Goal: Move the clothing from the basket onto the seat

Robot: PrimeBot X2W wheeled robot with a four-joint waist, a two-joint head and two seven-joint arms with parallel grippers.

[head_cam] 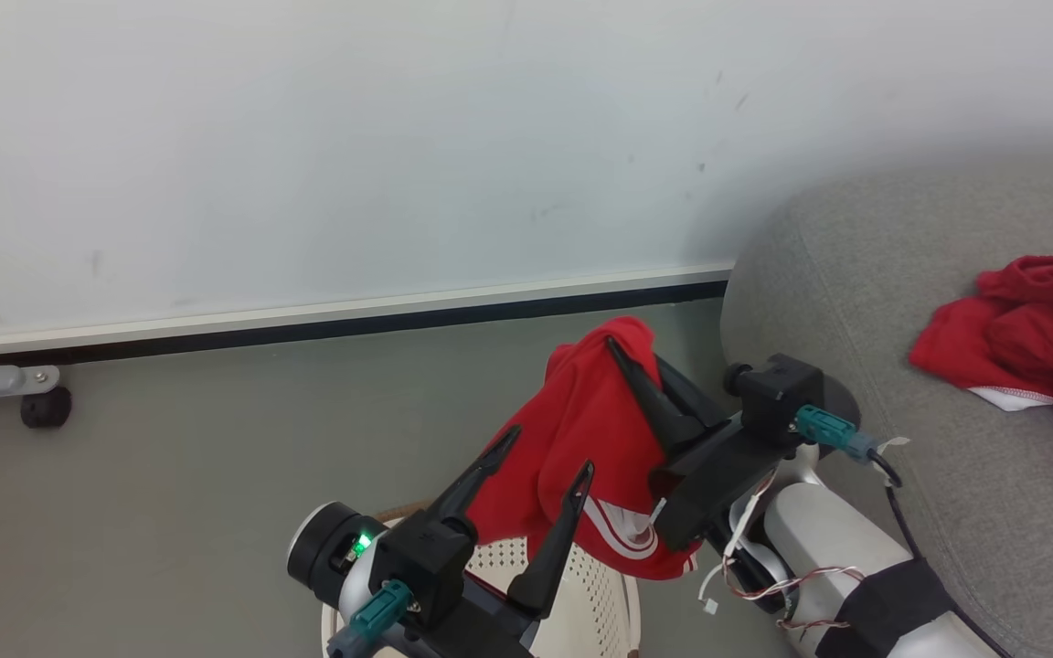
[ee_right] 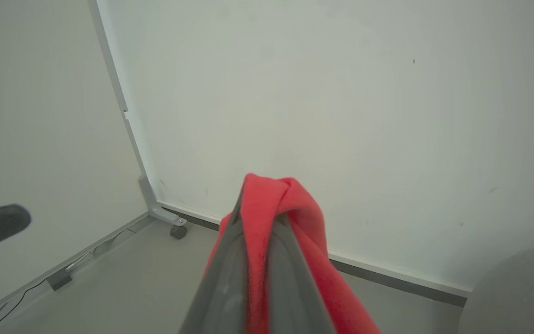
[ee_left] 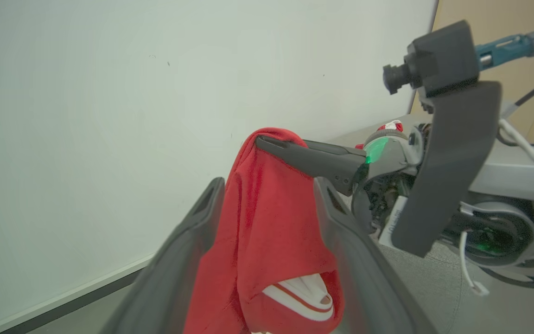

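Head view: my right pincer (head_cam: 620, 349) grips the red garment (head_cam: 581, 411) above the basket (head_cam: 581, 585) so it clears the rim; another garment (head_cam: 1020, 338) lies on the seat (head_cam: 856, 274). Left wrist: my left pincer (ee_left: 269, 183) gapes astride the cloth. Right wrist: fold pinched tight.

Left gripper (head_cam: 552, 447) fingers spread wide; right gripper (head_cam: 625, 353) clamped on clothing (head_cam: 581, 411)

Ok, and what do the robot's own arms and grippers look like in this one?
Both the left gripper and right gripper have two long, tapering black fingers on black housings. Each wrist carries a teal plug; the left's also shows a green light. The right forearm is pale, with a black wrap and loose red-and-white wires.
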